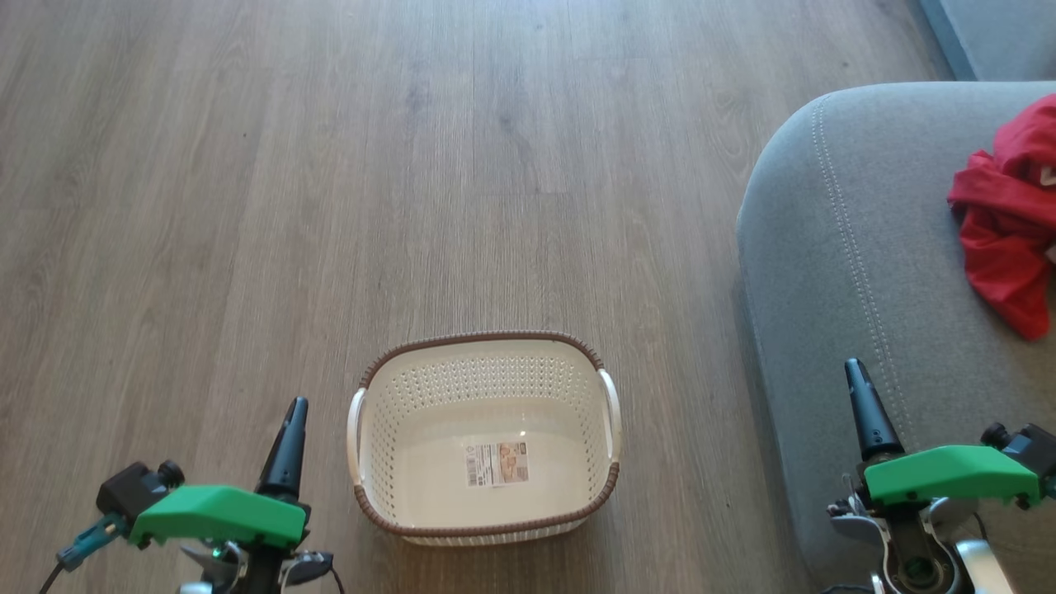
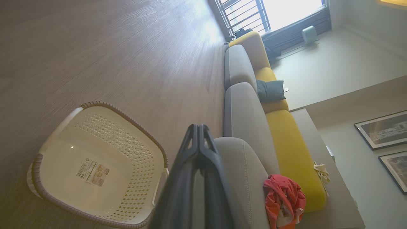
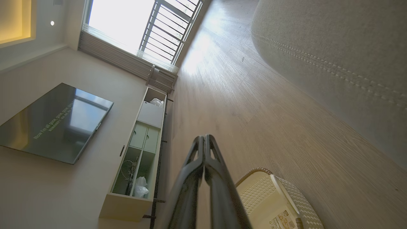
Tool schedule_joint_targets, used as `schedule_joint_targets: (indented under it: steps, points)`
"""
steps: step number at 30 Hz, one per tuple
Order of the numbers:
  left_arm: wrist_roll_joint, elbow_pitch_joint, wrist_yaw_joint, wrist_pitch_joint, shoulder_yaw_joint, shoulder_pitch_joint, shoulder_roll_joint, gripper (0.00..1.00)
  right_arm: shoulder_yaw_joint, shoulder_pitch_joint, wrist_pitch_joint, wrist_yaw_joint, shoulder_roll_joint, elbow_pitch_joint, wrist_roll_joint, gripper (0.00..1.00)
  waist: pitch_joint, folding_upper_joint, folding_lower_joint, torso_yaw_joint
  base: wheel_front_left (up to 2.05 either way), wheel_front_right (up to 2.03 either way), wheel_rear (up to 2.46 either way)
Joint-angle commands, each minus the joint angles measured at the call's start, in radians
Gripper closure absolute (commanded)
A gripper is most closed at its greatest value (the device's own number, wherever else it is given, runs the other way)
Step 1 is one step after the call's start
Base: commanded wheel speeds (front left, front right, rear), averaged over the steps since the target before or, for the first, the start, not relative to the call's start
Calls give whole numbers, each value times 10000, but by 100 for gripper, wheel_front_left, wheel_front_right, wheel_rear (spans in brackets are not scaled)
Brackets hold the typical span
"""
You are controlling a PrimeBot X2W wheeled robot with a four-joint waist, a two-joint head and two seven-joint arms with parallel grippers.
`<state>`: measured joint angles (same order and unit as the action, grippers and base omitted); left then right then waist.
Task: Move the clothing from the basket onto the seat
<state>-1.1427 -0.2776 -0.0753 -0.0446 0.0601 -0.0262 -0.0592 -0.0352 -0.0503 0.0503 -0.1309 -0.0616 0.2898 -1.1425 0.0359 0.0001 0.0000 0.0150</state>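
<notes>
We are holding the left tool [image 1: 294, 412] low over the floor [image 1: 247, 165], its fingers pressing together and gripping nothing. Just beside it the basket [image 1: 478, 375] is standing upright on the floor, mouth facing up, its long axis running side to side across the head view. It is carrying nothing but the label [image 1: 497, 464] on its bottom. Further right the seat [image 1: 841, 165] is showing its rounded corner, its stitching [image 1: 850, 247] running away from us. The right tool [image 1: 855, 371] is showing against the seat's near part, likewise closed and empty. The clothing [image 1: 1002, 239] is lying crumpled on the seat, well apart from the basket, stretching away from us and running off the picture's edge. We are judging the transfer done, though we are failing to tell whether one garment or two is lying there.
</notes>
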Motion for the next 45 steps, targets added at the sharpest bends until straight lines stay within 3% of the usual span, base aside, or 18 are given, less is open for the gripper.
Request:
schedule_joint_targets:
  steps: [1,45]
  points:
    - [-298,318,-88,54,-355,-597,-140,100,47,-458,-114,1,-127,-374,-308,100,-11,-1,0,-5,0,0,0]
    - [-4911,337,-554,1335,-1436,-792,-131,100,-518,-552,-1420,2,-80,-466,-4884,100,-327,-1,0,-150,0,0,0]
